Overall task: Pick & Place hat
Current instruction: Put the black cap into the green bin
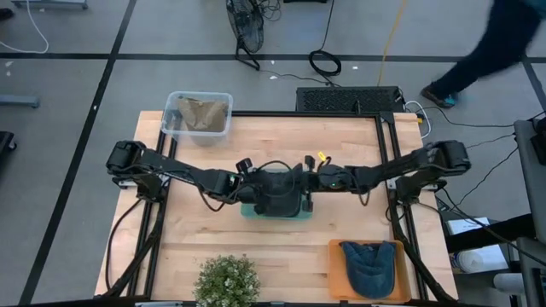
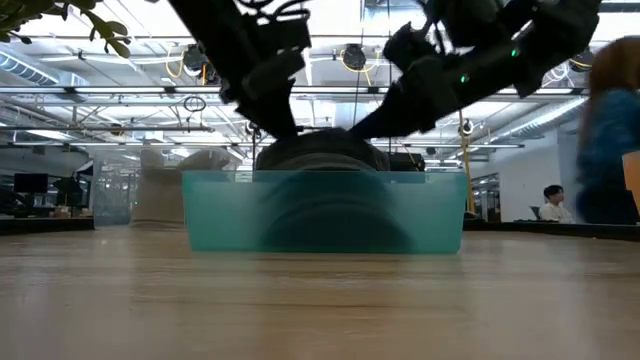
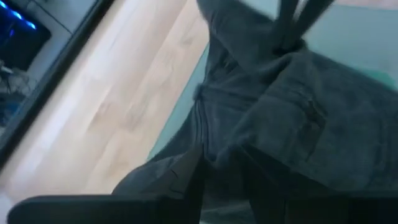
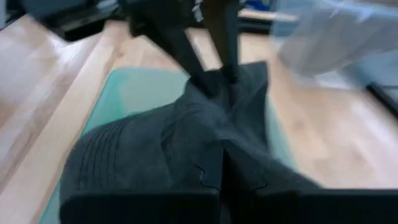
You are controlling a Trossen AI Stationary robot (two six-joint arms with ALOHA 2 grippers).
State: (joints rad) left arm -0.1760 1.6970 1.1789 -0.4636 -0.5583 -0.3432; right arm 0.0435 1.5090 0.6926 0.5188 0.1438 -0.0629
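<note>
When we looked straight down, both claws met over the teal bin (image 1: 275,211), the dark grey hat (image 1: 280,194) directly between left claw (image 1: 252,182) and right claw (image 1: 309,181). At worktop level the hat bulged above the bin's rim, just under both. Past each wrist, each claw pinched ribbed, soft-looking fabric, equally near.

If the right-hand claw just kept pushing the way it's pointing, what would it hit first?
The right gripper is shut on the dark hat over the teal bin. Straight on, it would press further into the hat; beyond that probably the left gripper, gripping the hat's other side, though depth is hard to judge.
</note>
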